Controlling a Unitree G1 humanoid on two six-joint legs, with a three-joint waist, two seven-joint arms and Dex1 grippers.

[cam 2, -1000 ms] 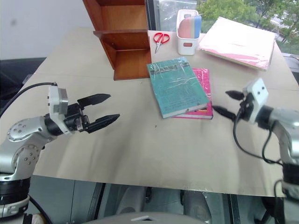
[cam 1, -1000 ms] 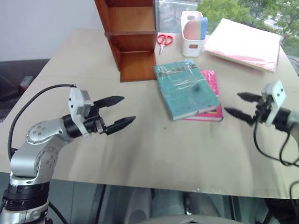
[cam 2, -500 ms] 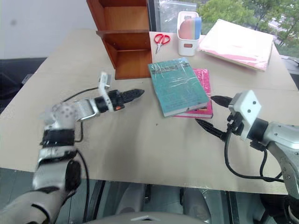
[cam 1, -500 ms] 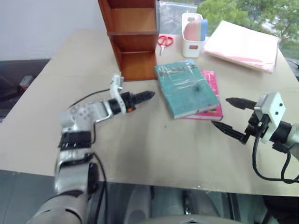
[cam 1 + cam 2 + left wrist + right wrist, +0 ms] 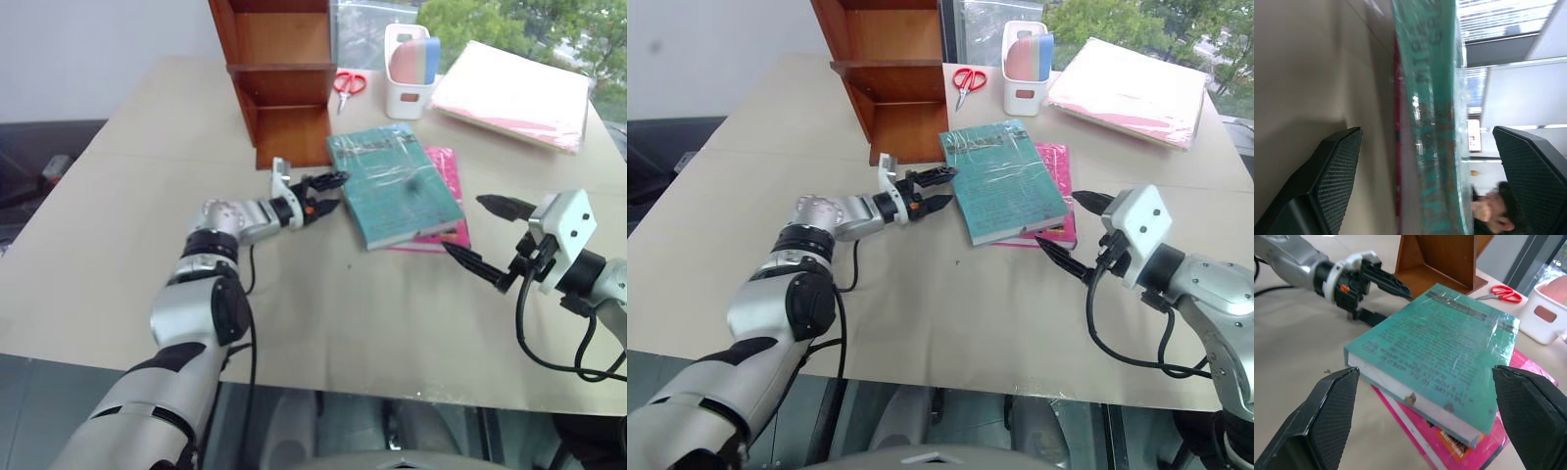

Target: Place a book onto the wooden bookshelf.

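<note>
Red scissors (image 5: 344, 82) lie beside a white holder (image 5: 408, 86).

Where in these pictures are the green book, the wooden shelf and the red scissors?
book (image 5: 392, 186), left eye view, middle of its glossy cover.
wooden bookshelf (image 5: 289, 137), left eye view, back panel of its lowest compartment.
scissors (image 5: 344, 82), left eye view, on the red handles.
</note>
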